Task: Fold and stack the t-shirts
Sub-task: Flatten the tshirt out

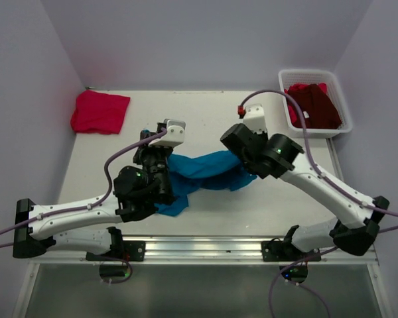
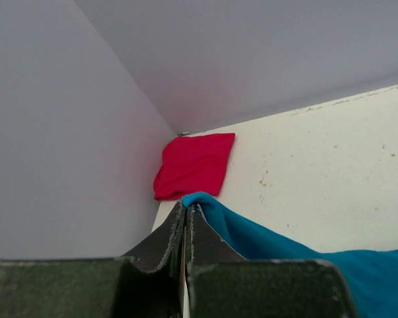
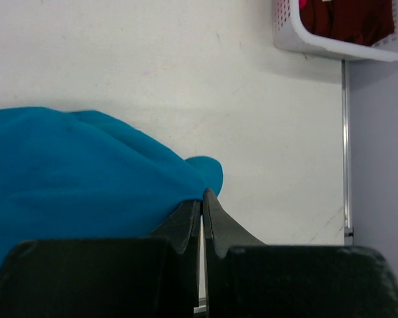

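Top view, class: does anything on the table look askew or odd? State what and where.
The teal-blue t-shirt is bunched and twisted at centre, pinched by left claw and right claw, not flat. The red t-shirt lies folded neatly, far left.

The white table (image 1: 205, 112) has three items on or over it. A folded red shirt (image 1: 99, 111) lies flat at the far left corner. A teal shirt (image 1: 202, 169) hangs bunched from both grippers over the centre. A white mesh basket (image 1: 315, 132) stands at the far right corner.
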Robot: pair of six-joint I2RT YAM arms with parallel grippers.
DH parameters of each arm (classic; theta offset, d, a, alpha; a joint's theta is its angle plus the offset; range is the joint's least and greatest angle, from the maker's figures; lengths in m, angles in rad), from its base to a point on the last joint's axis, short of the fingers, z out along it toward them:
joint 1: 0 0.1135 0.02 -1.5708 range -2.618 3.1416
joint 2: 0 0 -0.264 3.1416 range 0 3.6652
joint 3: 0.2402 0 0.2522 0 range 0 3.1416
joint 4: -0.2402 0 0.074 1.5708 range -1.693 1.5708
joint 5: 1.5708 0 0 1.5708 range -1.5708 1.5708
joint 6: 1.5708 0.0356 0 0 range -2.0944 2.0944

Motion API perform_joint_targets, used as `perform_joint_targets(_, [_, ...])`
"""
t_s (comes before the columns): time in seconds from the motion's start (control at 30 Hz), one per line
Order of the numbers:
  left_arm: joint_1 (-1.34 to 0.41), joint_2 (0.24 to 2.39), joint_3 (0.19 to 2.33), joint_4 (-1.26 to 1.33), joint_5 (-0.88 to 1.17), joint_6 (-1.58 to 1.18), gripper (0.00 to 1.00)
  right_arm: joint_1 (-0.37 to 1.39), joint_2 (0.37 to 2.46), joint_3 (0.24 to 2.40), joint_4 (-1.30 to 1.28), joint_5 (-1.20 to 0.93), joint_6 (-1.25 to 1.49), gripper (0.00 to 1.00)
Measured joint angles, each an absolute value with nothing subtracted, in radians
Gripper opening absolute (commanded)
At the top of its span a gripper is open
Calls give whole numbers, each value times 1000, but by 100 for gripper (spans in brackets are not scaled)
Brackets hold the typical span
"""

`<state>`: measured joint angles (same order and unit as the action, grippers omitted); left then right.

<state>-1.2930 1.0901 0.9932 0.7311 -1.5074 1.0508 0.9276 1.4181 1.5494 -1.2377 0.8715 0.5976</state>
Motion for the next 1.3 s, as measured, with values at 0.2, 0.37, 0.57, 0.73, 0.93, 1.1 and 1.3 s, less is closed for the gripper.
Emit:
perform_joint_targets(0.2, [-1293,1130,1039,715,-1507,1009,0,927,1275,1650,-1211,883,527,0])
perform_joint_targets(0.37, [-1293,1136,1082,526,-1506,802,0,923,1332,1723,-1240,897,525,0])
perform_joint_targets(0.57, [-1234,1246,1314,-160,-1308,145,0,916,1403,1642,-1288,882,546,0])
perform_joint_targets(0.73, [-1107,1303,1272,-335,-1094,-87,0,913,1402,1610,-1293,869,551,0])
perform_joint_targets(0.93, [-903,1357,1254,-355,-823,-150,0,889,1396,1610,-1292,868,550,0])
perform_joint_targets(1.1, [-669,1400,1278,-353,-663,-166,0,854,1395,1609,-1286,856,549,0])
perform_joint_targets(1.3, [-433,1402,1279,-354,-599,-197,0,780,1401,1565,-1239,823,533,0])
